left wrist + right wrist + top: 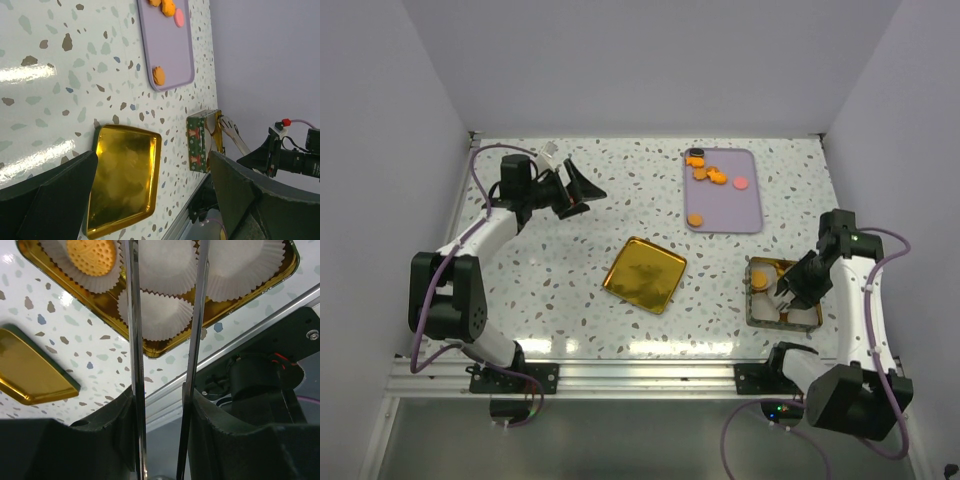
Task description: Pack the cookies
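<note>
Several orange cookies, a pink one and a black one lie on the purple tray, which also shows in the left wrist view. One orange cookie sits in a paper cup inside the gold tin at the right. My right gripper hovers over the tin, shut on metal tongs; the tong tips run out of frame. My left gripper is open and empty at the far left.
The square gold lid lies upside down mid-table, between the arms. White paper cups fill the tin. The tin's green patterned side faces the left arm. Walls close in the table on three sides.
</note>
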Controlling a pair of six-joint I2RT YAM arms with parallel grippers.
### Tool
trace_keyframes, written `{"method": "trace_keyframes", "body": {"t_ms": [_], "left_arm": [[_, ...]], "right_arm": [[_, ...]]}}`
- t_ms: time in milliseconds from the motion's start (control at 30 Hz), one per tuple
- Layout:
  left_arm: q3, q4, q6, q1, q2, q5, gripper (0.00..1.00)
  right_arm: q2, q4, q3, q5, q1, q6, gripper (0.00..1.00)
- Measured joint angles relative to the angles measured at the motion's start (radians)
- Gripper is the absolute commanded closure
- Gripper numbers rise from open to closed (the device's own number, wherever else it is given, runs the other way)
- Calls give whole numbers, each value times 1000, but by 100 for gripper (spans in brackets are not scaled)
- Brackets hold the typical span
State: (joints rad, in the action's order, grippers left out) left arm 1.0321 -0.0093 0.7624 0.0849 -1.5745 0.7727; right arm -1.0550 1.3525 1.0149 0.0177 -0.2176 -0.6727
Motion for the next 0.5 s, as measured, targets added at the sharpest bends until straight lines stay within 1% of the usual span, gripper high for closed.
{"method": "trace_keyframes", "body": {"t_ms": [233, 500], "left_arm": [[0, 0, -1, 0, 0, 0, 1], [0, 0, -1, 0, 0, -1, 0]], "right_arm": [[-21, 0, -18, 48, -21, 30, 65], [-31, -2, -18, 61, -25, 50, 59]]}}
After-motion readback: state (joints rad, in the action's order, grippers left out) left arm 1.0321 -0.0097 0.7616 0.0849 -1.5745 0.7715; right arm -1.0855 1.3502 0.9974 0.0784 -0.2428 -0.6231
